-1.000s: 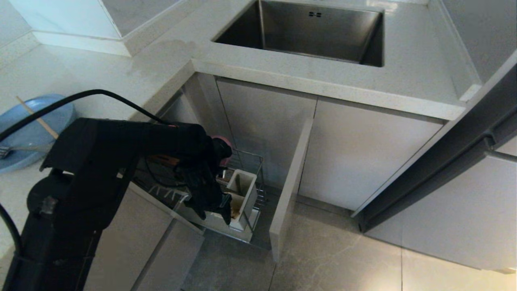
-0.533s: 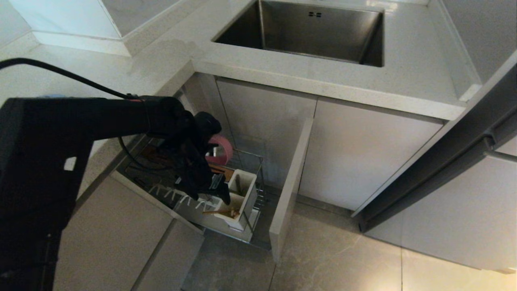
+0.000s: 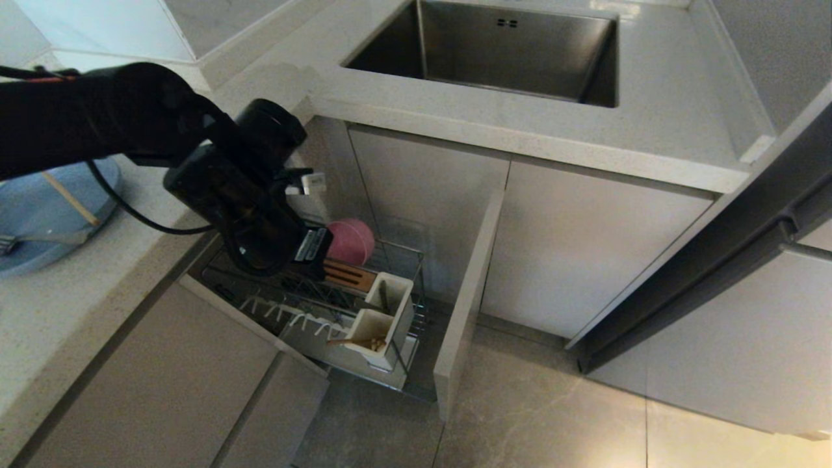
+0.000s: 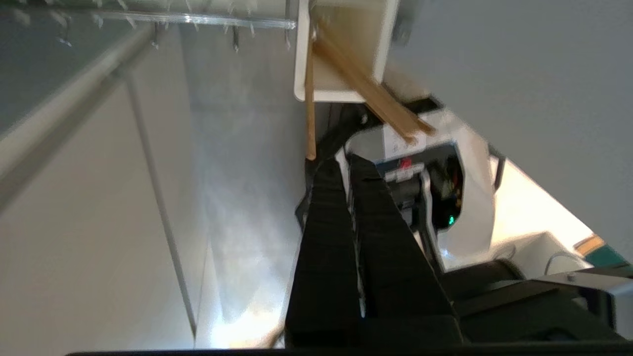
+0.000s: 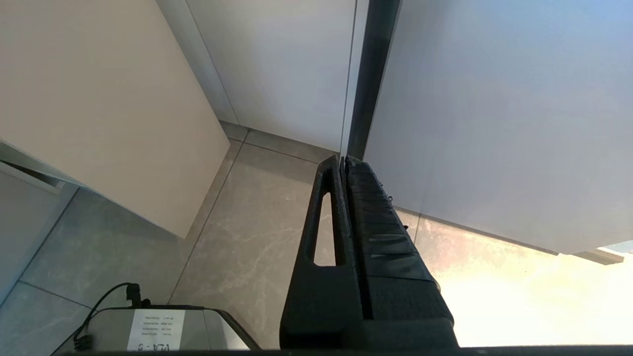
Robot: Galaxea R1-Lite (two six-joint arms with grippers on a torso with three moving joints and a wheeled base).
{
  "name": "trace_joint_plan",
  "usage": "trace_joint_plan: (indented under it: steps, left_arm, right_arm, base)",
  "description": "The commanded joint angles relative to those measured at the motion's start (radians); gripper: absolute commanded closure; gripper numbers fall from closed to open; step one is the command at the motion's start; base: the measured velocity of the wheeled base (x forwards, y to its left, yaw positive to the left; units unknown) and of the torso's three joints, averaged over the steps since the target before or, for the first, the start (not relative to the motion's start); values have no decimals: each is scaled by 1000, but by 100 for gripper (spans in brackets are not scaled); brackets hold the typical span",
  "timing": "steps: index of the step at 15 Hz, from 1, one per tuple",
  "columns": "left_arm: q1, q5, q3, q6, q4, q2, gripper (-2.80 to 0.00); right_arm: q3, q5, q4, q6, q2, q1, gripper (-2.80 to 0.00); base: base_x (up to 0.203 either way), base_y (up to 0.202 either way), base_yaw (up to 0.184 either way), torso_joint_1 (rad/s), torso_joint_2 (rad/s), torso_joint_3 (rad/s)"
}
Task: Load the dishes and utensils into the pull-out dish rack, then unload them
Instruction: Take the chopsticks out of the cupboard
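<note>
**Chopsticks in the box, left gripper closed and empty**

At least three chopsticks (image 3: 356,340) lean in the dish rack's (image 3: 325,305) near compartment. Left gripper (image 3: 316,250) above, fingers together, empty. One pink bowl (image 3: 351,240) behind. One blue plate (image 3: 39,214) at nine o'clock. Right gripper (image 5: 343,163) closed.

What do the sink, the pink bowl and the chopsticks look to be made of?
The sink: brushed steel, by its grey, softly reflective walls. The pink bowl in the dish rack: probably plastic, going by its even matte colour, though that is not certain. The chopsticks in the utensil box: light wood or bamboo, pale tan and unpolished.
</note>
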Motion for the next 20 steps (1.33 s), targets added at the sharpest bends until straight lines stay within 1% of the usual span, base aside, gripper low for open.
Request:
trace_joint_plan:
  steps: [1,3,5,6,7,9,12,14,16,17,20]
  left_arm:
    - [-2,-3,-2,1,1,-94,0]
    - [-3,-5,-4,1,-37,-166,0]
    - [-2,7,-5,2,-130,-234,0]
    - [3,28,-5,3,-182,-265,0]
    - [25,57,-5,6,-233,-295,0]
    - [101,92,-8,8,-331,-337,0]
    - [238,182,-8,8,-478,-364,0]
    - [322,260,-8,8,-567,-361,0]
    - [384,323,-8,0,-599,-342,0]
    - [405,338,-7,-15,-600,-332,0]
    - [458,388,-6,-110,-571,-295,0]
  right_arm:
    - [0,0,0,0,1,0,0]
    - [0,0,1,0,1,0,0]
    - [0,0,1,0,1,0,0]
    - [0,0,0,0,1,0,0]
    - [0,0,0,0,1,0,0]
    - [0,0,0,0,1,0,0]
    - [0,0,0,0,1,0,0]
    - [0,0,0,0,1,0,0]
    - [0,0,0,0,1,0,0]
    - [0,0,0,0,1,0,0]
    - [0,0,0,0,1,0,0]
  base:
    - [0,0,0,0,0,0]
    - [0,0,0,0,0,0]
    - [0,0,0,0,0,0]
    - [0,0,0,0,0,0]
    - [0,0,0,0,0,0]
    - [0,0,0,0,0,0]
    - [0,0,0,0,0,0]
    - [0,0,0,0,0,0]
    - [0,0,0,0,0,0]
    - [0,0,0,0,0,0]
    - [0,0,0,0,0,0]
